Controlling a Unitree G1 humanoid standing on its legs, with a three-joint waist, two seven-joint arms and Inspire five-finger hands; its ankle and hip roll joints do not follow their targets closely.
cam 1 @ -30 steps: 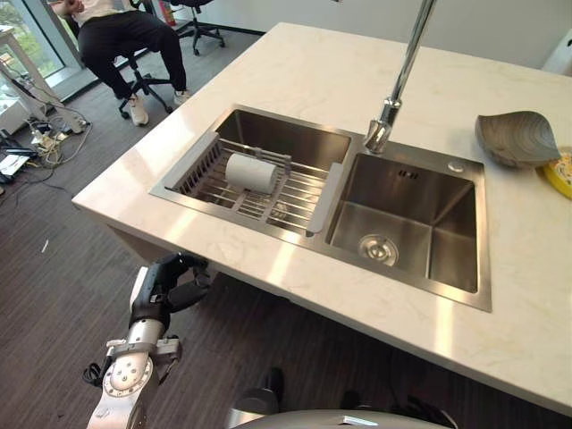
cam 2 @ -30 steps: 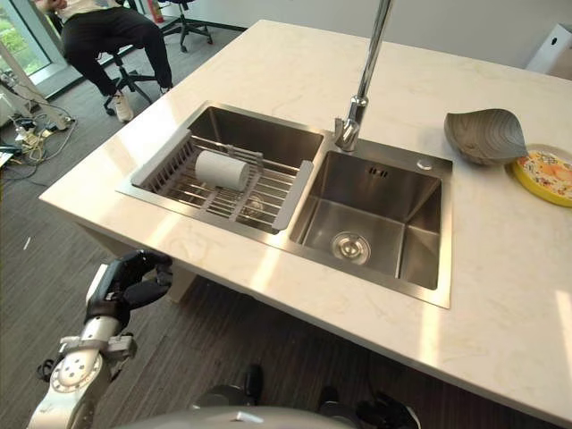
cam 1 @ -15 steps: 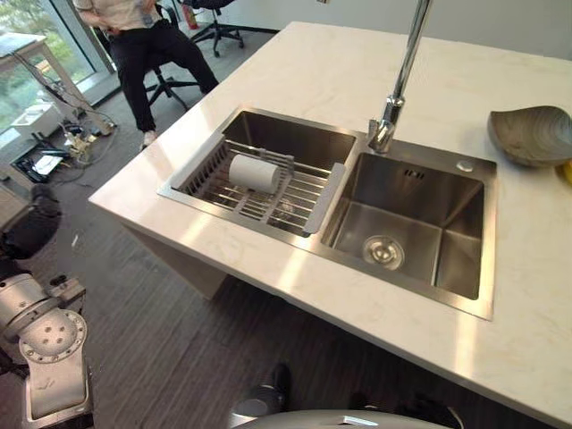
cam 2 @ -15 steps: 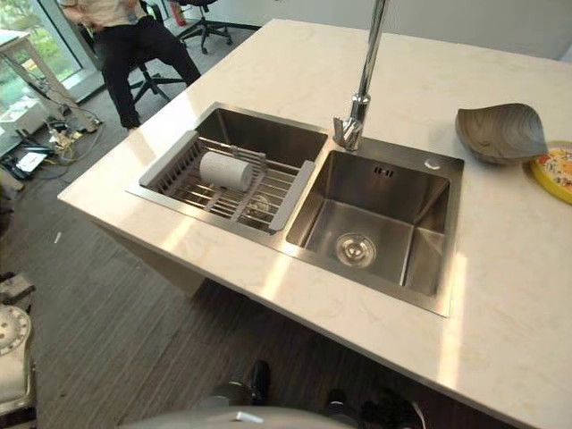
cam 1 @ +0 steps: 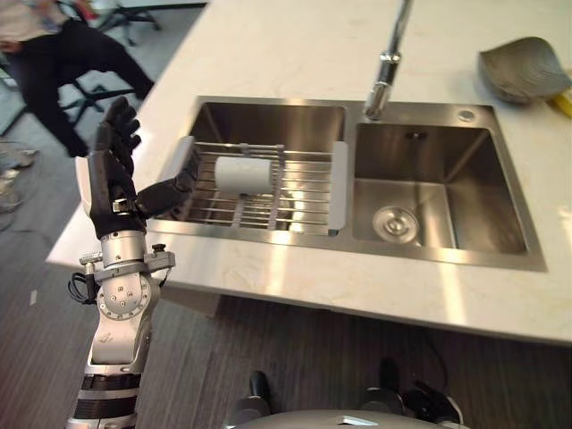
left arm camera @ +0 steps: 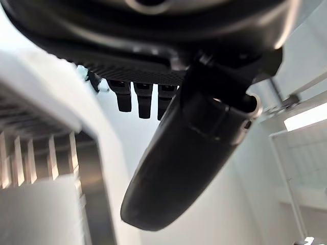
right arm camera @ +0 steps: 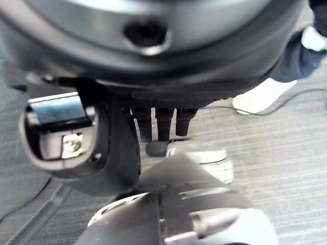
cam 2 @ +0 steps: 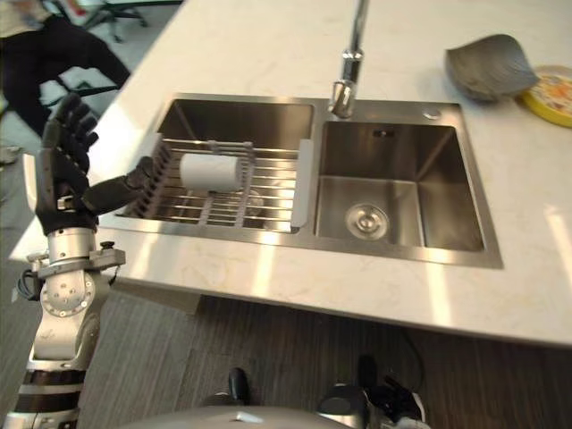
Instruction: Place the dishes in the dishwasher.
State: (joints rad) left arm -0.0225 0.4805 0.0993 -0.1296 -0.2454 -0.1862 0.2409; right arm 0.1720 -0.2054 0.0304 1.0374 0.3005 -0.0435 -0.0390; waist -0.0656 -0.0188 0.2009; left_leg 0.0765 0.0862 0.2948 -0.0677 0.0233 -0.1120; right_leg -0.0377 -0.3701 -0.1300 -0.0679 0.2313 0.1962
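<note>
Dishes: a white cup lies in the sink rack beside the raised left hand, fingers spread.

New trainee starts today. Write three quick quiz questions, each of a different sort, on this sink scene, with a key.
1. True or false: the white mug lies on its side on the drying rack.
2. Which basin of the sink has no rack: A left, B right?
3. Fill in: the left hand, raised near the rack's left end, has its fingers ____.

Key: 1 true; 2 B; 3 open, holding nothing.
</note>
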